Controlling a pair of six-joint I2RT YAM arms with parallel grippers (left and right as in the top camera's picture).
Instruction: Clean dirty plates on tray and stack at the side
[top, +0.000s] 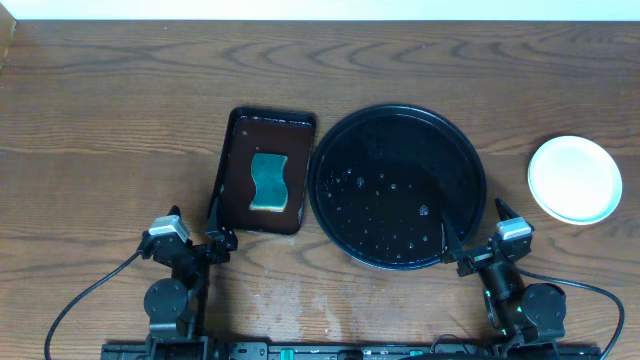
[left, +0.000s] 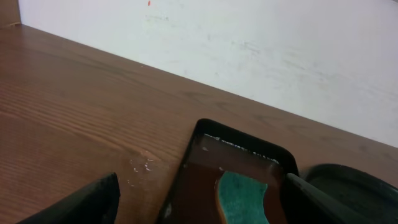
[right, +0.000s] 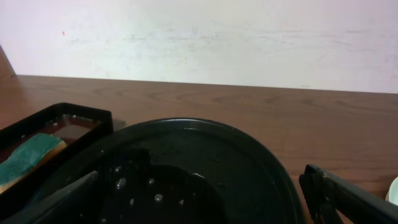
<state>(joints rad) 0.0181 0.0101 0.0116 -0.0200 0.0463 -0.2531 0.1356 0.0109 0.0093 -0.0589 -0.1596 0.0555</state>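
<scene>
My left gripper (top: 220, 224) stands wide open with nothing in it, just in front of the near-left corner of the small rectangular tray (top: 270, 118). My wrist camera cuts both fingers (left: 93, 200) off at the bottom edge. My right gripper (top: 474, 226) is spread even wider and is empty too. One finger (top: 446, 240) lies over the near rim of the round black tray (top: 397, 130), and I cannot tell whether it touches. The tray is speckled with droplets and carries no plates. The plates (top: 574, 178) sit stacked on the wooden table (top: 100, 120), well to the right of the tray. The top one is white. How many lie beneath it is hidden, and my right wrist camera catches only a pale sliver at its edge. A teal sponge (top: 268, 182) lies in the rectangular tray.
</scene>
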